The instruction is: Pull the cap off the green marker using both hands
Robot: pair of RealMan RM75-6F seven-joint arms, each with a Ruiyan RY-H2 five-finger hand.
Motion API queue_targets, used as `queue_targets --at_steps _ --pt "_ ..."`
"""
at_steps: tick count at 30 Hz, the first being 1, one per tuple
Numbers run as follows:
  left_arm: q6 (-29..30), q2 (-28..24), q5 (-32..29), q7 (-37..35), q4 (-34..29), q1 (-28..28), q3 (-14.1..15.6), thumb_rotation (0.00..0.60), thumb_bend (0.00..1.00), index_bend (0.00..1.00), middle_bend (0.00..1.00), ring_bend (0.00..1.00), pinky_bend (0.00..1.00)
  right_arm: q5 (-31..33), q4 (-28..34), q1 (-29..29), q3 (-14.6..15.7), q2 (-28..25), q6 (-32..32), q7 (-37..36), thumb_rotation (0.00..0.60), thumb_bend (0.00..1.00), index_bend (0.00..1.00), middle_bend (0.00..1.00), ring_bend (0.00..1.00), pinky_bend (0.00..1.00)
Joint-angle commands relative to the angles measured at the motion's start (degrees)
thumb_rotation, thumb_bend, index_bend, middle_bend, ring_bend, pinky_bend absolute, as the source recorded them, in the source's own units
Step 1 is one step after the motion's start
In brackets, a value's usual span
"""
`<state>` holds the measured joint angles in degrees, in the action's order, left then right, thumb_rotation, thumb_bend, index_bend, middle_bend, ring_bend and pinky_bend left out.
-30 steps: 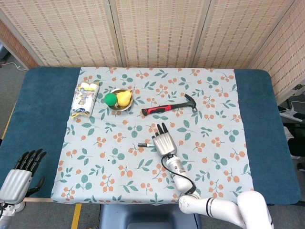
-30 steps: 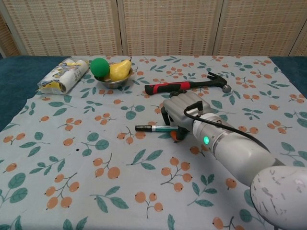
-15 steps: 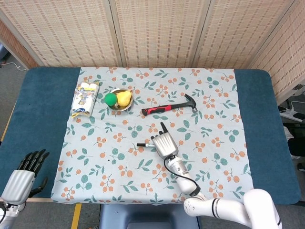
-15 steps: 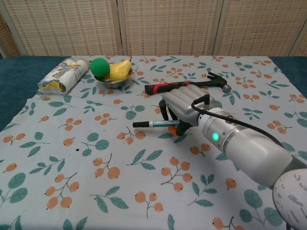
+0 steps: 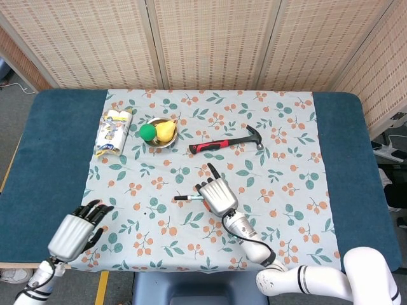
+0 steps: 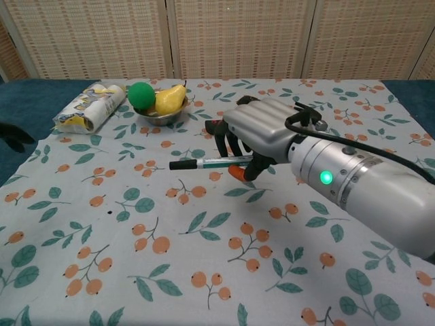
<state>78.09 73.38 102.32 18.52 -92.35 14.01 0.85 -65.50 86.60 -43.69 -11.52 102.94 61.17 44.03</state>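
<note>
My right hand (image 5: 217, 195) (image 6: 262, 135) holds the green marker (image 6: 207, 163) (image 5: 189, 197) lifted off the cloth. The marker lies level, its black cap end pointing to the left in both views. Fingers curl round the barrel and hide its other end. My left hand (image 5: 77, 230) is at the front left over the cloth's edge, fingers apart and holding nothing. In the chest view only dark fingertips (image 6: 15, 134) of it show at the left border. The two hands are well apart.
A red-handled hammer (image 5: 224, 144) (image 6: 265, 120) lies behind my right hand. A metal bowl (image 5: 160, 142) with a green ball (image 5: 147, 131) and a yellow pear (image 5: 166, 130) sits at the back left, next to a wrapped packet (image 5: 114, 131).
My right hand has lifted the marker off the cloth and carried it slightly left. My left hand has moved in from the front left corner toward the cloth.
</note>
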Motion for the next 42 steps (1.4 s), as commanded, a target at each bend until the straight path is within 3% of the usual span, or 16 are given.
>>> queue_targets --at_steps 1,7,12,16,23,32,37,42 --pt "-3.8 4.1 0.7 5.3 -1.9 3.2 -1.3 0.6 0.46 0.23 0.28 0.2 0.41 -1.2 1.7 0.4 0.8 -1.4 0.7 -0.6 0.6 0.45 0.87 0.78 0.48 0.01" --pt "-8.6 8.9 -3.4 8.4 -4.5 6.0 -3.3 0.6 0.43 0.22 0.29 0.2 0.43 -0.9 4.1 1.3 1.4 -2.8 1.3 -2.2 0.6 0.46 0.87 0.78 0.49 0.01" --pt "-10.1 14.3 -8.2 13.8 -2.2 8.1 -7.2 0.6 0.39 0.18 0.27 0.25 0.45 -0.8 5.4 2.1 2.4 -3.4 1.9 -2.9 0.6 0.46 0.87 0.78 0.49 0.01" --pt "-8.7 18.8 -10.8 19.4 1.0 8.8 -9.4 0.6 0.39 0.21 0.4 0.44 0.51 -1.7 5.2 2.2 2.4 -3.1 2.9 -3.3 0.6 0.46 0.87 0.78 0.49 0.01" --pt "-7.0 23.2 -12.9 17.7 3.9 9.6 -9.8 0.6 0.38 0.32 0.65 0.66 0.73 -1.0 4.5 1.6 1.3 -2.4 2.9 -3.3 0.6 0.46 0.87 0.78 0.49 0.01" --pt "-7.1 28.2 -16.1 19.8 11.8 12.8 -12.7 0.6 0.37 0.32 0.73 0.69 0.75 -0.6 5.7 1.4 2.0 -2.0 3.3 -1.7 0.6 0.46 0.87 0.78 0.49 0.01" --pt "-8.7 28.2 -18.8 20.2 10.9 13.5 -12.5 0.6 0.37 0.34 0.85 0.76 0.82 -0.7 5.3 1.1 1.5 -2.0 3.5 -1.5 0.6 0.46 0.87 0.78 0.49 0.01" --pt "-7.9 26.5 -18.4 18.6 8.5 13.1 -10.9 0.6 0.37 0.36 0.87 0.79 0.85 -0.6 4.8 1.0 1.4 -2.4 3.3 -2.1 0.6 0.46 0.87 0.78 0.49 0.01"
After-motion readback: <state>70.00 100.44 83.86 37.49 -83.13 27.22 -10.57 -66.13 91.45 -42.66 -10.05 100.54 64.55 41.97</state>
